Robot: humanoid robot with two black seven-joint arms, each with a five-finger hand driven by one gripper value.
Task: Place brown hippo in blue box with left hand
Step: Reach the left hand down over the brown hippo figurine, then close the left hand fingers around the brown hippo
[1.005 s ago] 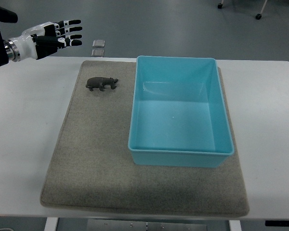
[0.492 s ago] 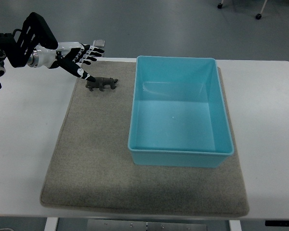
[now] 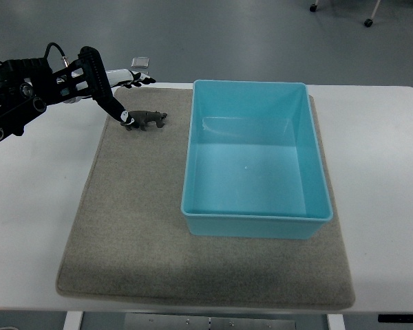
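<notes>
The brown hippo [image 3: 149,119] stands on the grey mat [image 3: 131,227] near its far left corner, head toward the blue box [image 3: 253,84]. That box is an open, empty light-blue bin on the mat's right half. My left hand [image 3: 135,98] reaches in from the left, low over the hippo's rear end. Its fingers are spread, with the thumb tip [image 3: 127,117] touching the hippo's back end and the other fingers [image 3: 143,80] stretched out behind the toy. Nothing is held. No right arm shows.
The mat lies on a white table [image 3: 34,192]. A small metal square [image 3: 141,62] sits beyond the table's far edge, behind my hand. Grey floor and chair wheels [image 3: 368,23] show at the top.
My left arm has swung right and down from the far left corner to the hippo. The forearm now covers more of the hand and the thumb rests against the toy, which has not moved.
</notes>
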